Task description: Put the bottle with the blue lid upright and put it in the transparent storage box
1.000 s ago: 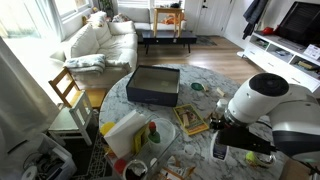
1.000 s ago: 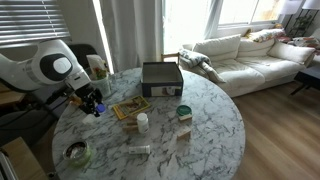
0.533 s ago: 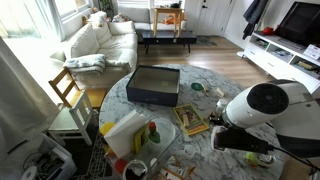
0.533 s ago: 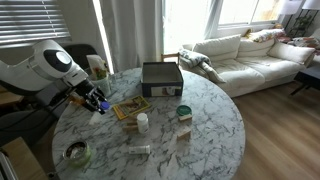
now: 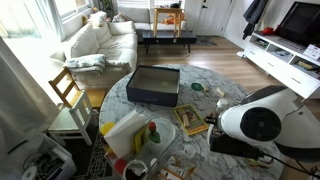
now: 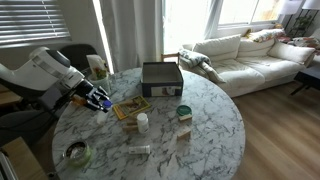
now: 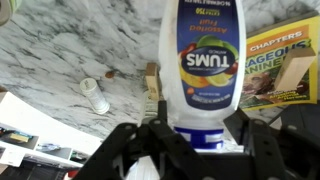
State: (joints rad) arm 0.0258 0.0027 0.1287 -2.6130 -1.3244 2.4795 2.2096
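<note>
My gripper (image 7: 200,128) is shut on the bottle with the blue lid (image 7: 205,55), a white bottle with a blue-and-white label. The jaws clamp it at the lid end and its body points away from the wrist, above the marble table (image 7: 60,55). In an exterior view the gripper (image 6: 97,100) holds the bottle over the table's left part, just above the top. A whitish see-through bin (image 5: 124,130) with things in it stands at the table's near left edge. In that exterior view the gripper and the bottle are in sight.
A dark opaque box (image 6: 161,76) (image 5: 153,84) stands at the table's far side. A book (image 6: 130,107) (image 7: 280,60) lies near the middle. A small white bottle (image 6: 142,122), a small jar (image 6: 184,112), a lying tube (image 6: 138,149) and a bowl (image 6: 77,153) are spread about.
The arm has moved with the bottle in its jaws, from the table's edge a little way in over the table. Nothing on the table has moved.
</note>
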